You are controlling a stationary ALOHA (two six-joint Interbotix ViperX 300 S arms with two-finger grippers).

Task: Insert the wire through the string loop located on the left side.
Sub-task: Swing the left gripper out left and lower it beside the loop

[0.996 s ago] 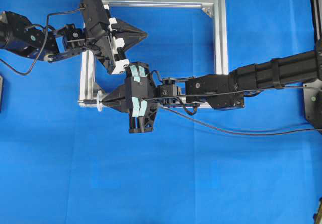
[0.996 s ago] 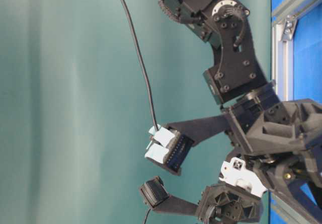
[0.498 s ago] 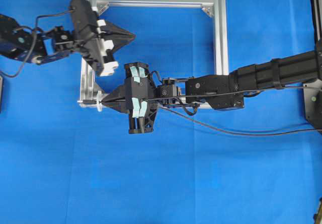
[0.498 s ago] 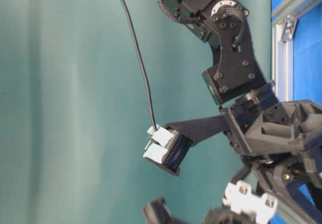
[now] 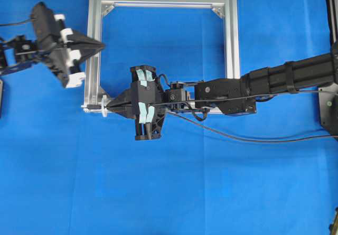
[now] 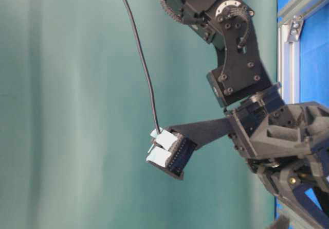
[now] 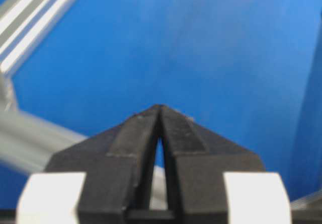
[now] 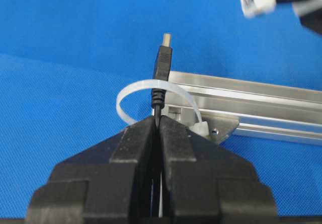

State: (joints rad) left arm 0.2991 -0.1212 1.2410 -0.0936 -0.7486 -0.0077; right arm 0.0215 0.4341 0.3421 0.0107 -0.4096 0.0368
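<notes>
Where hand (image 8: 157, 121) hides wire (image 8: 162, 63)

Black arms (image 5: 274, 82), white-and-teal-trimmed pointed tools (image 5: 108, 107).

Black wire (image 8: 162, 68) plug-first through the white string loop (image 8: 136, 90).

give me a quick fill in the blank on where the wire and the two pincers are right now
1. The right pincer is shut on the ____.
2. The wire's plug pokes through the white ____.
3. The left pincer is shut and holds ____.
4. The string loop sits at a corner of the silver ____.

Missing words: wire; string loop; nothing; frame
</notes>
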